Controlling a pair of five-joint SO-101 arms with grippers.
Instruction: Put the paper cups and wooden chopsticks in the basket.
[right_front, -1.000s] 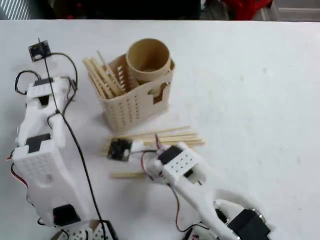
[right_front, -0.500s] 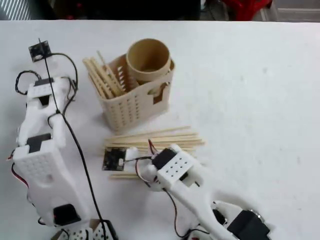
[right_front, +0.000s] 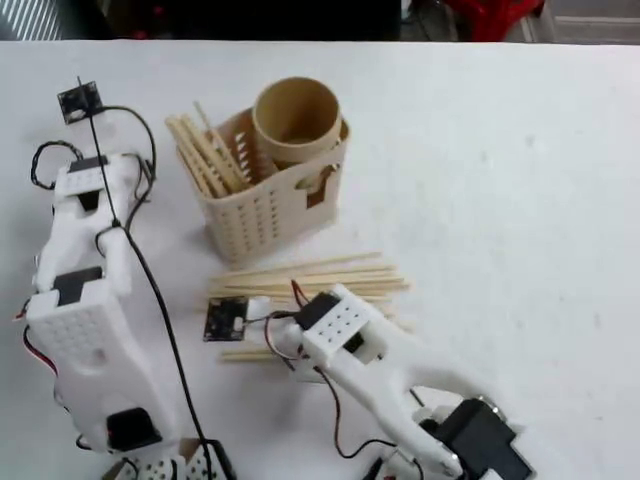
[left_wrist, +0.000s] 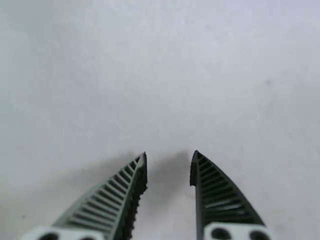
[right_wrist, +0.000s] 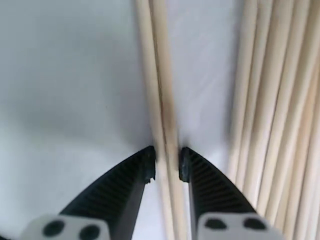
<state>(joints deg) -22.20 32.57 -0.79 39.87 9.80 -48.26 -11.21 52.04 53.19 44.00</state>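
Right gripper (right_wrist: 167, 165) pinches the loose chopstick pair (right_wrist: 155, 75) with its tips only; one stick may slip out during lifting.

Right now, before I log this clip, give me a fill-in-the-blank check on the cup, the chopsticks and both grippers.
1. The paper cup stands inside the ____.
2. The right gripper has ____ loose chopsticks between its fingers.
3. The left gripper is ____, with nothing between its fingers.
4. The bundle of chopsticks lies on the ____, not in the basket.

Missing words: basket; two; open; table.
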